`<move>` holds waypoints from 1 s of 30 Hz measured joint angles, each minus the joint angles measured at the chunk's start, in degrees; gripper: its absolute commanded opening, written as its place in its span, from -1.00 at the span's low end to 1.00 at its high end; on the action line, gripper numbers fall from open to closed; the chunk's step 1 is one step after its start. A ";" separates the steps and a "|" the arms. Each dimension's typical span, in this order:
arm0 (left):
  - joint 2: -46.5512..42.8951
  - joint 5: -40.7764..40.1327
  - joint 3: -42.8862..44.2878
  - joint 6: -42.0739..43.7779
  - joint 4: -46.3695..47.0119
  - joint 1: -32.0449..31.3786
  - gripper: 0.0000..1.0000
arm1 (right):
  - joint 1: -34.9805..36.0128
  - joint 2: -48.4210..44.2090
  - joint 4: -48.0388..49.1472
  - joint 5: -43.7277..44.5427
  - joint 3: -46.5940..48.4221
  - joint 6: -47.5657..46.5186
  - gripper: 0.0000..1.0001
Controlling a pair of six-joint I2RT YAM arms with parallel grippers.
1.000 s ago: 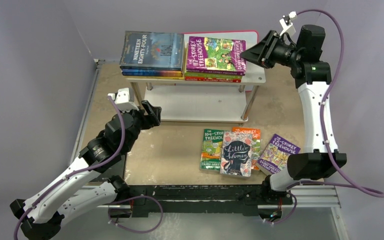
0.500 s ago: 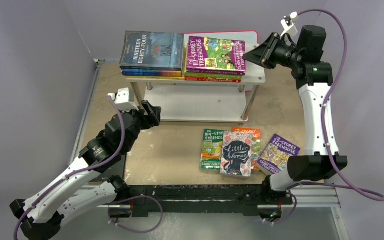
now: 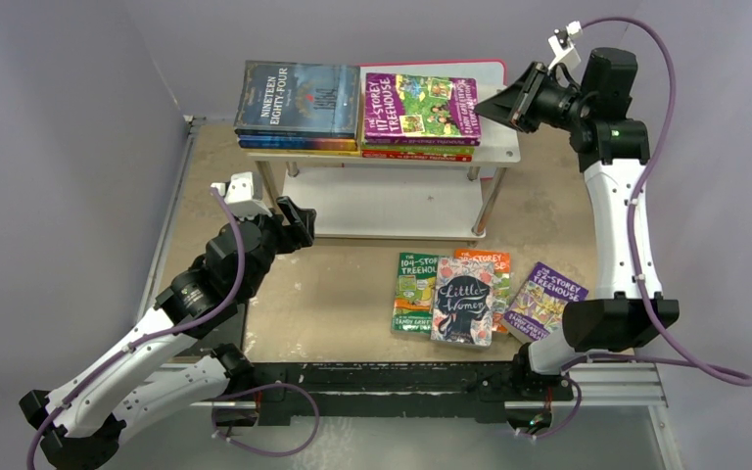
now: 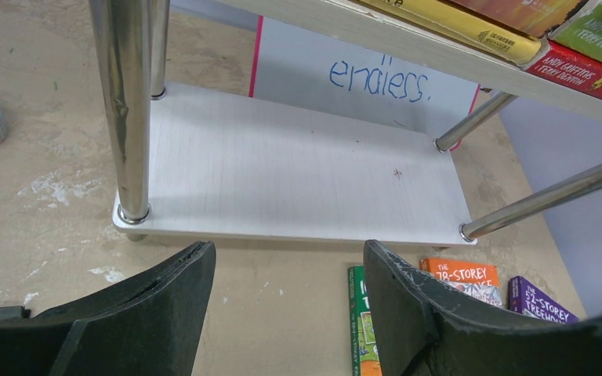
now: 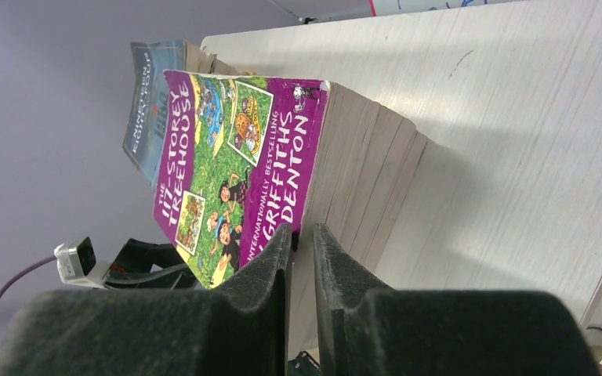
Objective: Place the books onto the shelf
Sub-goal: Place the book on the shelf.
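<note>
Top external view: two stacks of books [image 3: 299,143] up on the top board of the shelf [image 3: 501,147]. Dark blue Nineteen Eighty-Four [image 3: 299,98] on top of the left stack, purple Treehouse book [image 3: 421,103] on top of the right stack. Four more lying flat on the counter [image 3: 333,294] in front of the shelf, with Little Women [image 3: 463,302] resting over two of them.

Right gripper [image 3: 494,104] up at the right edge of the purple Treehouse book, fingers almost closed with just a thin gap, nothing between them as far as can be seen. Left gripper [image 4: 286,262] wide open and empty, well above the bottom board.

Looks like tidying the right stack. To do it well: push softly, flat against the edge, not at a corner. Stop when lined up with the ones below. Take care not to shove the stack off the back. Then go down for Little Women first, being the top one.
</note>
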 measured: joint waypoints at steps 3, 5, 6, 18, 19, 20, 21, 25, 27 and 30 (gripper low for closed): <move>0.00 0.02 0.00 0.00 0.00 0.00 0.36 | 0.04 0.24 0.37 -0.17 0.00 0.46 -0.68; 0.00 0.00 0.00 -0.02 0.00 0.00 0.36 | 0.07 0.24 0.37 -0.07 0.00 0.85 -0.62; 0.00 0.00 0.00 -0.02 0.00 0.00 0.36 | 0.07 0.22 0.39 0.00 0.00 1.09 -0.61; 0.04 0.00 0.00 -0.11 0.00 0.00 0.36 | 1.77 -4.76 2.62 6.01 -6.25 4.55 -0.05; 0.07 0.00 0.00 -0.11 0.00 0.00 0.36 | 1.81 -5.44 2.49 6.25 -6.60 4.50 -0.04; 0.11 0.00 0.00 -0.11 0.00 0.00 0.36 | 1.81 -6.23 2.32 6.45 -6.95 4.48 -0.04; 0.13 0.00 0.00 -0.11 0.00 0.00 0.36 | 1.81 -7.02 2.21 6.62 -7.26 4.42 -0.03; 0.22 0.04 0.00 -0.13 0.00 0.00 0.36 | 1.81 -10.21 2.03 7.37 -8.72 4.24 -0.06; 0.24 0.04 0.00 -0.13 0.00 0.00 0.36 | 1.81 -11.28 2.12 7.26 -9.33 4.20 -0.08; 0.24 0.04 0.00 -0.13 0.00 0.00 0.36 | 1.81 -12.22 2.64 6.34 -10.95 4.31 -0.14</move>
